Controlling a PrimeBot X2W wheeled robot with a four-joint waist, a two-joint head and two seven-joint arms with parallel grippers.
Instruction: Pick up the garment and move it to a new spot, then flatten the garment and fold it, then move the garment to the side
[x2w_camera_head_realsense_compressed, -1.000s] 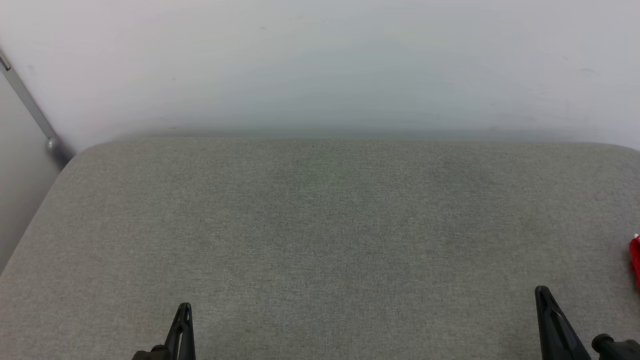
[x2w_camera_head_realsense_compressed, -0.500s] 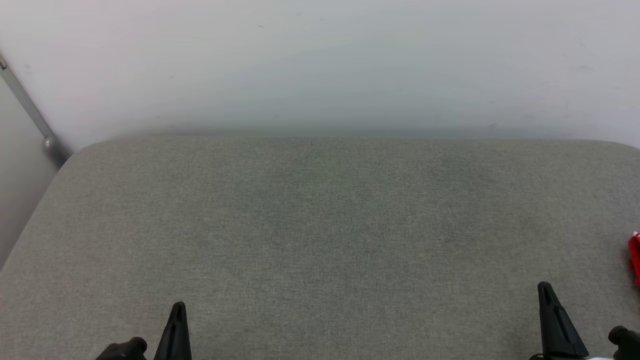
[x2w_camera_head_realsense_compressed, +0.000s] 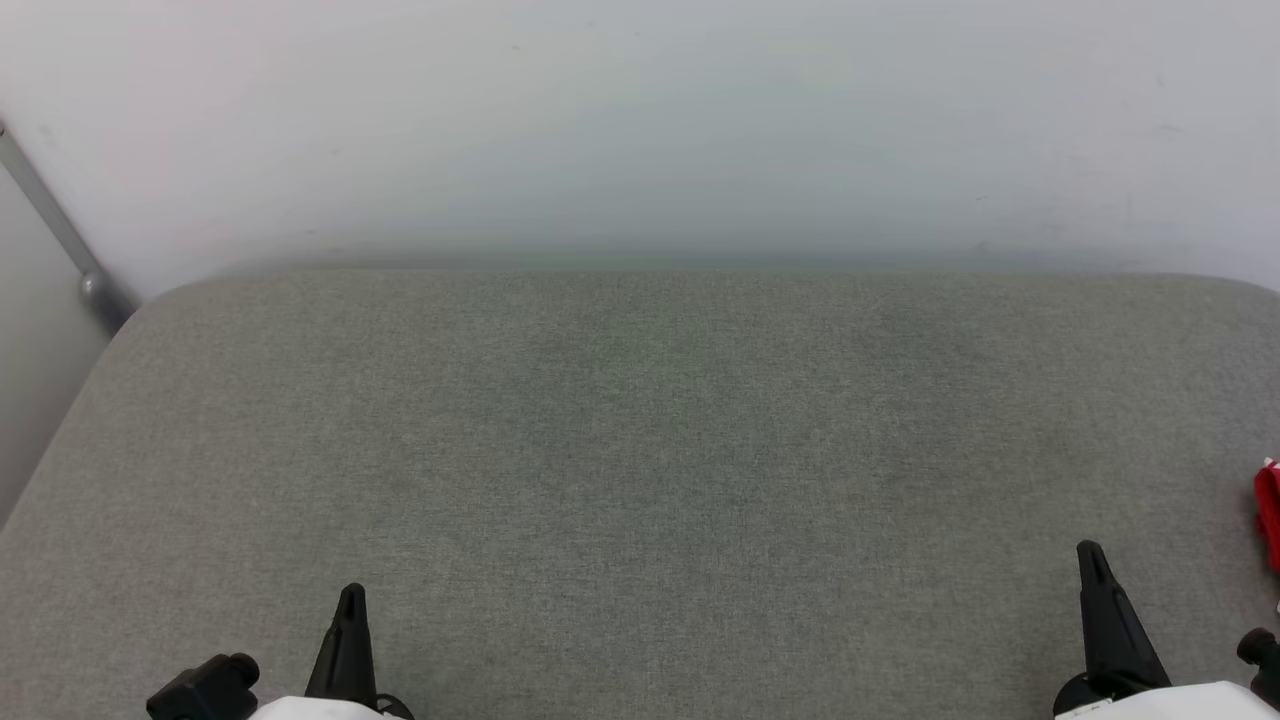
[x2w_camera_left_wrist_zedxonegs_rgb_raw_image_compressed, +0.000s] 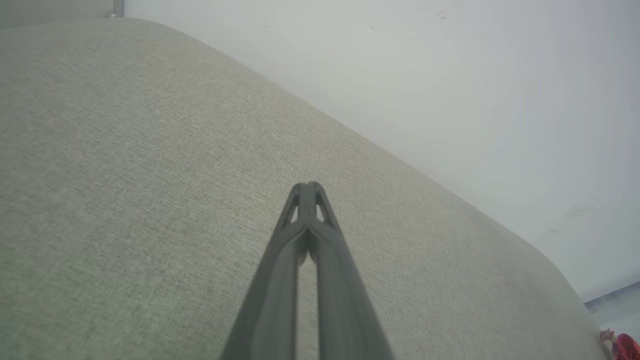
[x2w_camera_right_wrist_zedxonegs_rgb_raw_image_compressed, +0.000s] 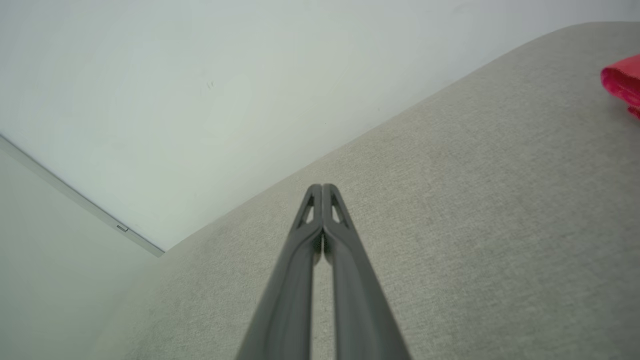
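Observation:
A sliver of the red garment (x2w_camera_head_realsense_compressed: 1269, 515) lies at the far right edge of the grey fabric surface (x2w_camera_head_realsense_compressed: 640, 450), cut off by the frame. Its red edge also shows in the right wrist view (x2w_camera_right_wrist_zedxonegs_rgb_raw_image_compressed: 623, 82) and as a small red patch at the lower right of the left wrist view (x2w_camera_left_wrist_zedxonegs_rgb_raw_image_compressed: 626, 346). My left gripper (x2w_camera_head_realsense_compressed: 351, 597) sits at the lower left, shut with nothing between its fingers (x2w_camera_left_wrist_zedxonegs_rgb_raw_image_compressed: 309, 187). At the lower right, my right gripper (x2w_camera_head_realsense_compressed: 1088, 553) is likewise shut and empty (x2w_camera_right_wrist_zedxonegs_rgb_raw_image_compressed: 321, 187), well to the left of the garment.
A pale wall (x2w_camera_head_realsense_compressed: 640, 130) rises behind the surface. A grey metal rail (x2w_camera_head_realsense_compressed: 60, 235) runs down the wall at the far left, past the surface's rounded left corner.
Both grippers' fingertips have risen slightly in the head view, and pale forearms now show at the bottom edge. The whole picture has shifted a little, so the camera moved.

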